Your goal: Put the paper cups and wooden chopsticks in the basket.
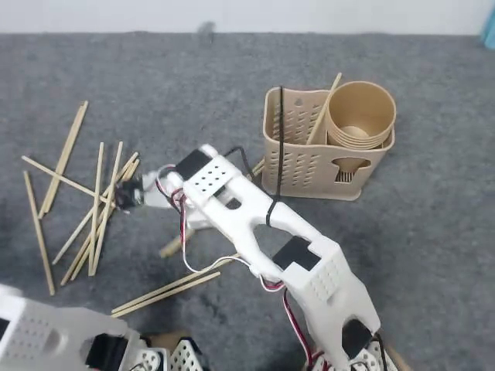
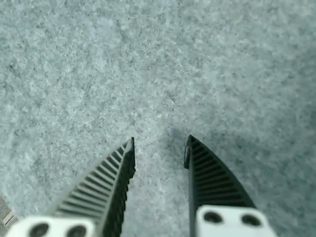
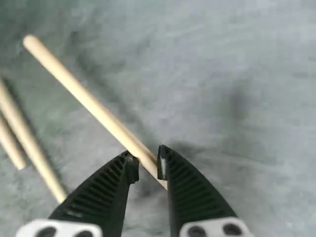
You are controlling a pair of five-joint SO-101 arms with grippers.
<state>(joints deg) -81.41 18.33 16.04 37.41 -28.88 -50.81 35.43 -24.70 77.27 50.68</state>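
A beige slotted basket stands at the back right, holding stacked paper cups and one upright chopstick. Several wooden chopsticks lie scattered on the grey carpet at the left, and two more lie near the front. My right gripper sits to the right of that pile. In the right wrist view it is shut on a chopstick that runs between its tips. My left gripper hangs open over bare carpet with nothing between its fingers.
The right arm stretches across the middle of the table, its cable passing just in front of the basket. A white part of the left arm sits at the front left corner. One end of the held chopstick shows under the right arm.
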